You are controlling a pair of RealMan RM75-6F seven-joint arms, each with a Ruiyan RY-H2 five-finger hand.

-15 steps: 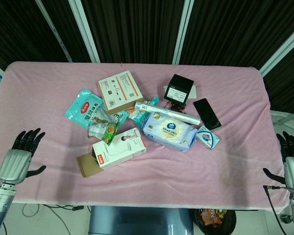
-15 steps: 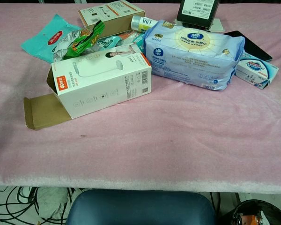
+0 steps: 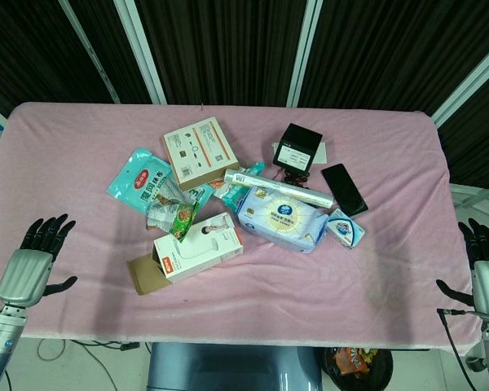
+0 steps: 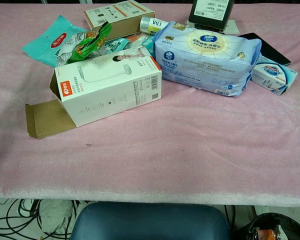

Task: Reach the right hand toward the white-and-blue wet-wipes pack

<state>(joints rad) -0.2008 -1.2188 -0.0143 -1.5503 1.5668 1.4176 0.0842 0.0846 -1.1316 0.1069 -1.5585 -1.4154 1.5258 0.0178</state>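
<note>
Wet-wipes pack (image 3: pixel 282 219) lies mid-table, long axis running left-right, slightly slanted. Right hand (image 3: pixel 486 269) at the table's right edge, fingers spread, empty; pack lies well to its left. Left hand (image 3: pixel 34 266) farther.

A white-and-blue soft plastic wet-wipes pack (image 4: pixel 206 58) lies at about one o'clock on the bench (image 4: pixel 190 155), which is covered in pink cloth. At its three o'clock, touching it, sits a small blue-and-white carton (image 4: pixel 273 74). A white cardboard box with an orange end and an open brown flap (image 4: pixel 106 87) lies at ten o'clock. Behind it are a teal foil pouch (image 4: pixel 52 40) and a green snack packet (image 4: pixel 90 42). A black box with a white label (image 4: pixel 211 11) stands at twelve o'clock.
</note>
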